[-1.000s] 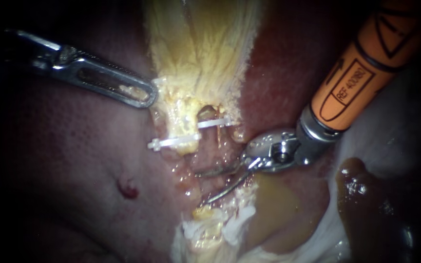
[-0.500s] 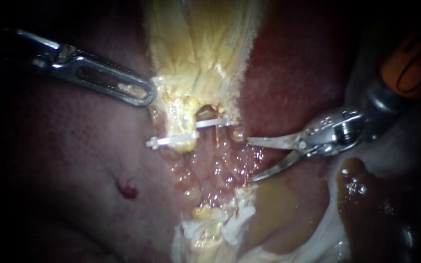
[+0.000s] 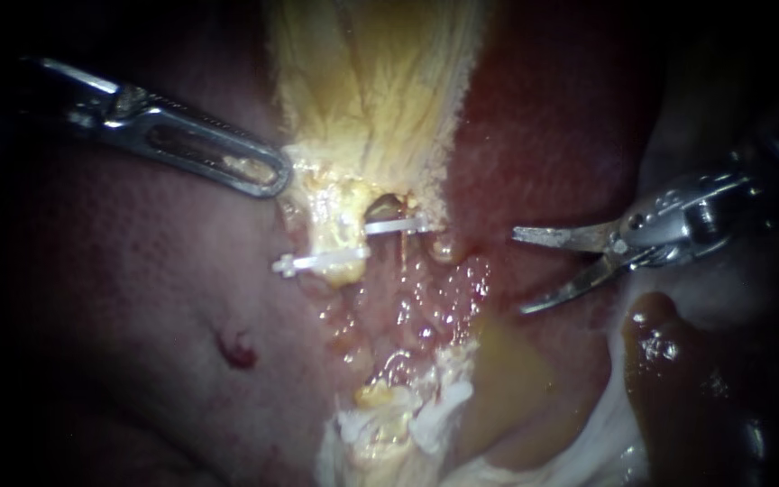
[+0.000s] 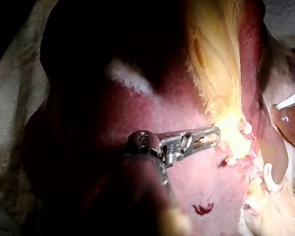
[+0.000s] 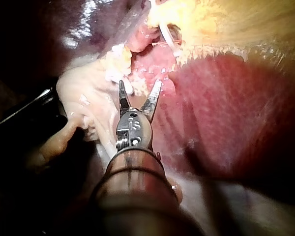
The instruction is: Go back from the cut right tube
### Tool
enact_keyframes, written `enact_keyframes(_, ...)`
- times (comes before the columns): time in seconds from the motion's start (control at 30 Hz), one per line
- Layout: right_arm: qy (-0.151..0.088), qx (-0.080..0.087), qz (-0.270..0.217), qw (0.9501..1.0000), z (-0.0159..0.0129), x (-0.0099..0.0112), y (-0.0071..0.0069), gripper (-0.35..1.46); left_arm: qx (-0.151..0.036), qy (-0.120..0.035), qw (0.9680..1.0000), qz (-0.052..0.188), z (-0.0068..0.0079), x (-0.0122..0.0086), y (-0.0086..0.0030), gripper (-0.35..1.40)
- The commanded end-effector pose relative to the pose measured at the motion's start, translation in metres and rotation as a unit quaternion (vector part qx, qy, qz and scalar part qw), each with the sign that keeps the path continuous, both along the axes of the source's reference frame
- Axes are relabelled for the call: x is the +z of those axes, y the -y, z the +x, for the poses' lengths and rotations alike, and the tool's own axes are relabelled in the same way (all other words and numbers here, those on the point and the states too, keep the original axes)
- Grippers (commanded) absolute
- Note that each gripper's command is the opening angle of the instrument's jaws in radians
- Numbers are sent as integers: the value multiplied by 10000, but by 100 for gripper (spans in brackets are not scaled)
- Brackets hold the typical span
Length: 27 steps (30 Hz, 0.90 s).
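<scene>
Steel right instrument [image 3: 518, 272] — blades apart, empty — points left toward the cut right tube [image 3: 380, 209], whose long axis runs vertically. Left instrument [image 3: 277, 176] clamps the gallbladder [image 3: 371, 90] edge.

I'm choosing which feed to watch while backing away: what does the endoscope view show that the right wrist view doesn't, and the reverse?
Only the endoscope view shows the left instrument, its jaws shut on the pale yellow tissue, and a small dark red mark on the liver. Only the right wrist view shows the right instrument from behind, with the end of its shaft, looking along its jaws. Both show the right instrument's jaws open and holding nothing, the liver and the pale yellow tissue.
</scene>
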State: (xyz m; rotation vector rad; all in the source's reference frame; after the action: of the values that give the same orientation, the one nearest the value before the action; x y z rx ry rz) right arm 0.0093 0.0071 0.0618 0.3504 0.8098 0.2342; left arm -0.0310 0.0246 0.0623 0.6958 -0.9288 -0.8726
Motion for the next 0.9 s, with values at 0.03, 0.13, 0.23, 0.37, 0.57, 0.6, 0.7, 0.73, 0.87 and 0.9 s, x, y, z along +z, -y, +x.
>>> enact_keyframes(0.03, 0, 3, 3, 10000, 0, 0, 0, 145, -15, -27, 10000, -11, -2, 3, 0, -35)
enact_keyframes(0.13, -1, 2, 3, 10000, 0, 0, 0, 145, 23, -44, 10000, -12, -12, 16, 2, -35)
enact_keyframes(0.23, -1, 2, 2, 10000, -1, 0, 0, 145, 61, -40, 10000, 22, -23, 28, 7, -35)
enact_keyframes(0.37, -1, 2, 2, 10000, -1, 0, 0, 145, 131, -38, 9999, 37, -36, 38, 12, -35)
enact_keyframes(0.57, 0, 2, 2, 10000, -1, 0, 0, 145, 156, -47, 9999, 31, -43, 46, 15, -35)
enact_keyframes(0.6, 0, 3, 2, 10000, -1, 0, 0, 145, 154, -44, 9999, 63, -43, 47, 15, -35)
enact_keyframes(0.7, 0, 3, 2, 10000, -1, 1, 0, 145, 157, -42, 9998, 62, -43, 48, 14, -35)
enact_keyframes(0.73, 0, 4, 2, 10000, -1, 1, 0, 145, 158, -41, 9998, 62, -43, 49, 14, -35)
enact_keyframes(0.87, 1, 4, 3, 10000, -1, 1, 0, 145, 158, -42, 9998, 61, -43, 49, 14, -35)
enact_keyframes(0.9, 1, 4, 3, 10000, -1, 1, 0, 145, 158, -42, 9998, 62, -43, 49, 14, -35)
